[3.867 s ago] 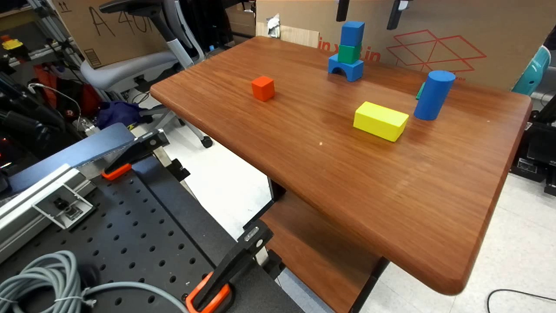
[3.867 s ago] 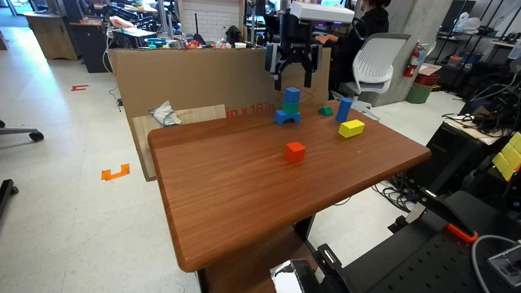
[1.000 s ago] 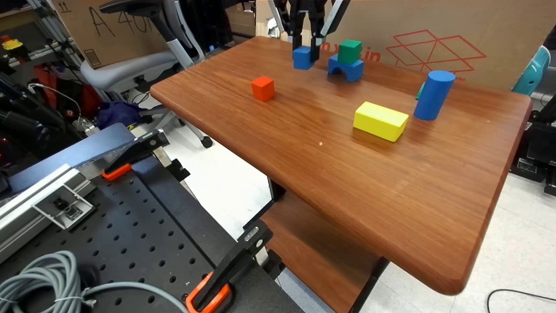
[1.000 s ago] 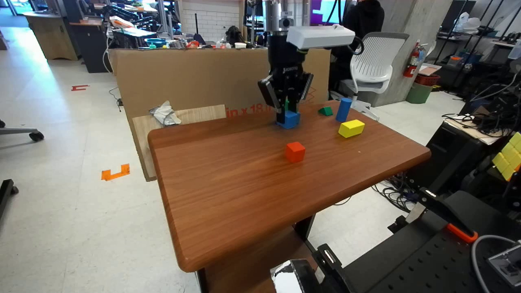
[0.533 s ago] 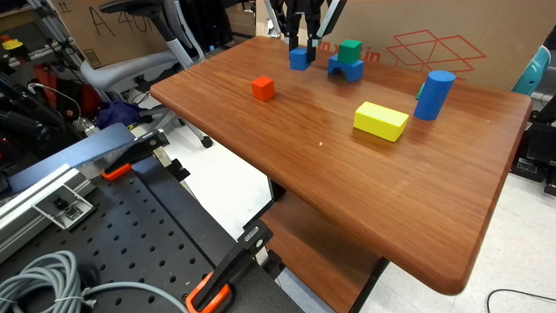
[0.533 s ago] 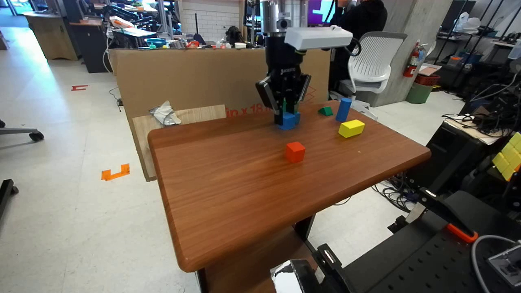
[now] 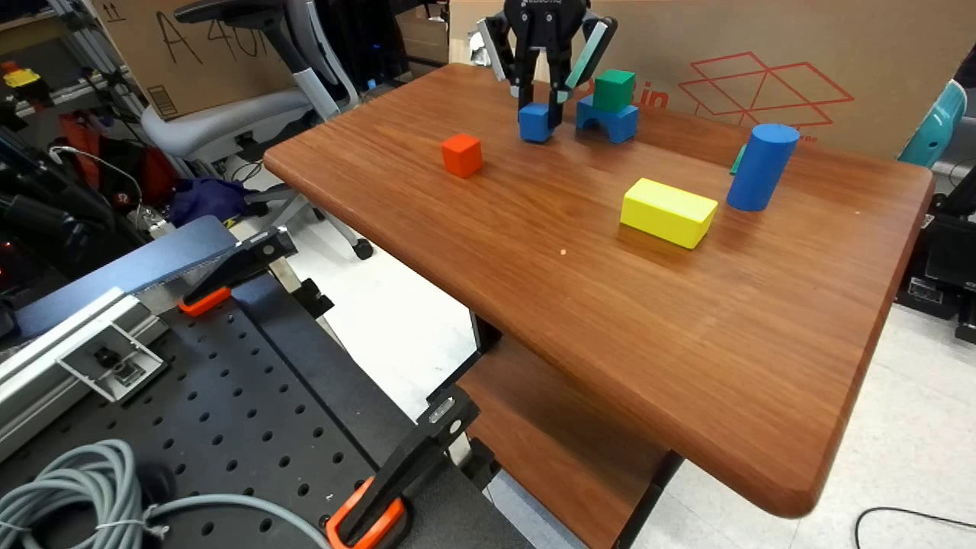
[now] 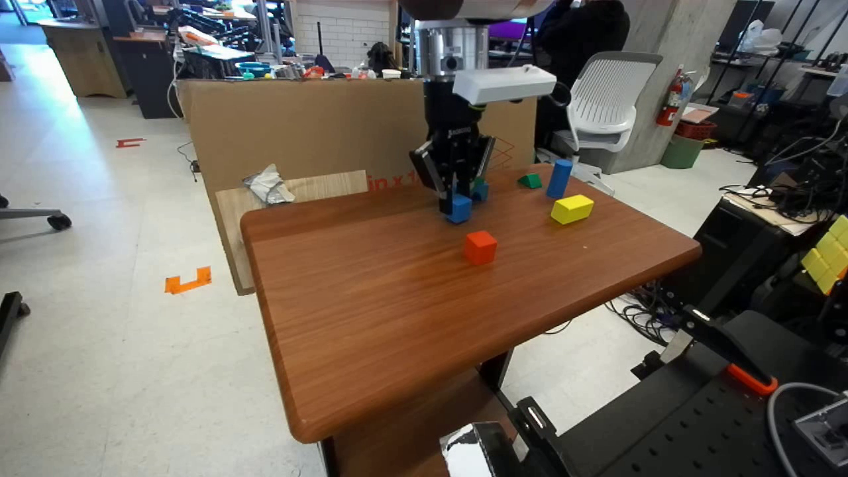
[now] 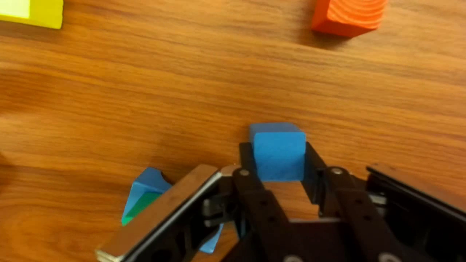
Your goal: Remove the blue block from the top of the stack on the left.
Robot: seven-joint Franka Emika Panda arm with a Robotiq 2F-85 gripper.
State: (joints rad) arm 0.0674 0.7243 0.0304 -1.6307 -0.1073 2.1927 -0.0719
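The blue block (image 7: 534, 125) is pinched between the two fingertips of my gripper (image 9: 279, 160), which is shut on it. In the wrist view the block's top face (image 9: 279, 154) shows between the dark fingers (image 9: 248, 154). It is level and low over the table; whether its underside touches the wood I cannot tell. Beside it stands the stack: a green block (image 7: 613, 91) on a blue arch (image 7: 621, 124). In an exterior view my gripper partly covers the stack's arch (image 8: 481, 191). The wrist view shows the arch (image 9: 147, 182) at lower left, partly behind a finger.
An orange-red cube (image 7: 462, 155) sits nearby on the table (image 7: 534, 267). Farther off are a yellow block (image 7: 669, 213), a tall blue cylinder (image 7: 762, 168) and a green wedge (image 8: 530, 181). A cardboard sheet (image 8: 298, 126) stands behind the table's far edge.
Earlier the blue block topped the stack under my open gripper. It was gripped and carried off beside the stack. Over the last half second it has come lower and slightly toward the stack.
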